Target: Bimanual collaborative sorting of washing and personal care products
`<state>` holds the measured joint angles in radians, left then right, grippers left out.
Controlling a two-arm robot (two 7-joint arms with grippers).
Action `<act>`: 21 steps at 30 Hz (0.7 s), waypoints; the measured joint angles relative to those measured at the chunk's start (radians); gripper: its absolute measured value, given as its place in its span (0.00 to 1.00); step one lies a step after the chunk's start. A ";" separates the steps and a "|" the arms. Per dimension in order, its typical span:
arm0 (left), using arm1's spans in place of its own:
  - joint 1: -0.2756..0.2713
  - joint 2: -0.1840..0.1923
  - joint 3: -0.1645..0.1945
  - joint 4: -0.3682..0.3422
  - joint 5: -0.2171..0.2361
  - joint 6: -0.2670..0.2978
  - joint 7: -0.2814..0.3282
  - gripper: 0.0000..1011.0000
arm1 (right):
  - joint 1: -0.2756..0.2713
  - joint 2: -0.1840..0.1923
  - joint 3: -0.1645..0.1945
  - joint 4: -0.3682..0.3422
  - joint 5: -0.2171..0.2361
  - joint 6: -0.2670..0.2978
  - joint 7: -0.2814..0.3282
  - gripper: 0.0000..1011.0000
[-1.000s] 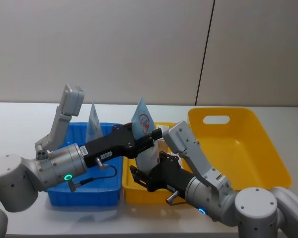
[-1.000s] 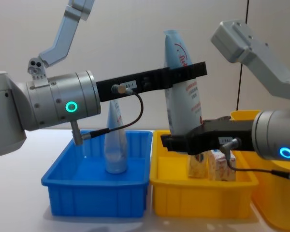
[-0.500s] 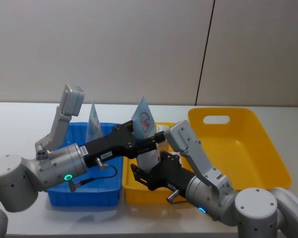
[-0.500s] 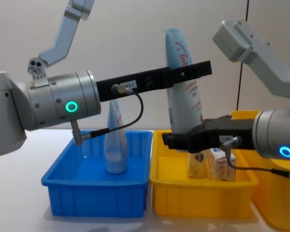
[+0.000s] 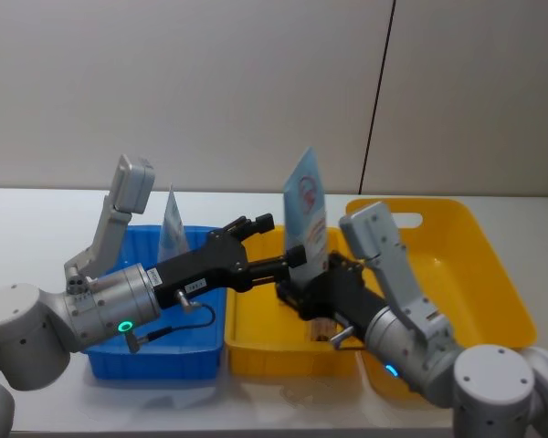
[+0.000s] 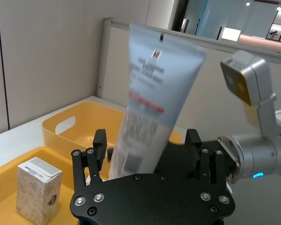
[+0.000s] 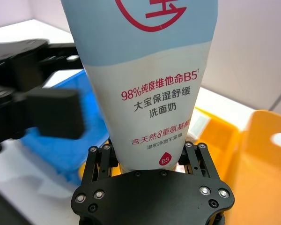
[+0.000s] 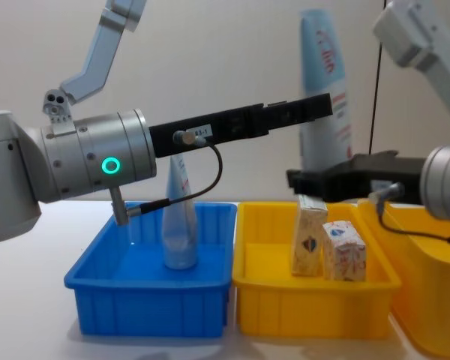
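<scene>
My right gripper [image 5: 304, 276] [image 8: 312, 180] [image 7: 150, 151] is shut on the lower end of a tall pale-blue pouch [image 5: 306, 212] [image 8: 322, 82] [image 7: 147, 70] and holds it upright over the small yellow bin [image 5: 274, 354] [image 8: 315, 313]. Just left of that pouch, my left gripper [image 5: 277, 243] [image 8: 309, 111] [image 6: 145, 140] is open and apart from it. A second pale-blue pouch [image 5: 172, 228] [image 8: 178, 221] stands in the blue bin [image 5: 155, 362] [image 8: 150, 319]. Two cream cartons [image 8: 307, 244] [image 8: 343, 251] stand in the small yellow bin; the left wrist view shows one carton [image 6: 37, 187].
A large yellow tub [image 5: 457, 265] [image 8: 435, 300] [image 6: 79, 123] with a handle slot sits at the right. The three containers stand side by side on a white table [image 5: 36, 219], with a grey wall behind.
My left gripper has opened and let go of the tall pouch. My right gripper has carried the pouch up and to the right, clear of the left fingers.
</scene>
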<state>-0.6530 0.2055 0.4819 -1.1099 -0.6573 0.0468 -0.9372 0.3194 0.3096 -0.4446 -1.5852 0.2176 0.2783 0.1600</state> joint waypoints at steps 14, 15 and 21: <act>0.000 0.000 0.000 0.000 0.000 0.000 0.000 0.99 | -0.051 -0.006 0.109 -0.063 -0.010 -0.007 -0.119 0.63; 0.000 0.000 0.000 0.000 0.000 0.000 0.000 0.99 | -0.054 -0.006 0.115 -0.067 -0.011 -0.003 -0.128 0.63; 0.000 0.000 0.000 0.000 0.000 0.000 0.000 0.99 | -0.075 -0.014 0.163 -0.092 -0.013 0.040 -0.184 0.63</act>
<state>-0.6531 0.2055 0.4818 -1.1099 -0.6572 0.0468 -0.9371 0.2449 0.2960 -0.2814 -1.6774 0.2043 0.3182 -0.0237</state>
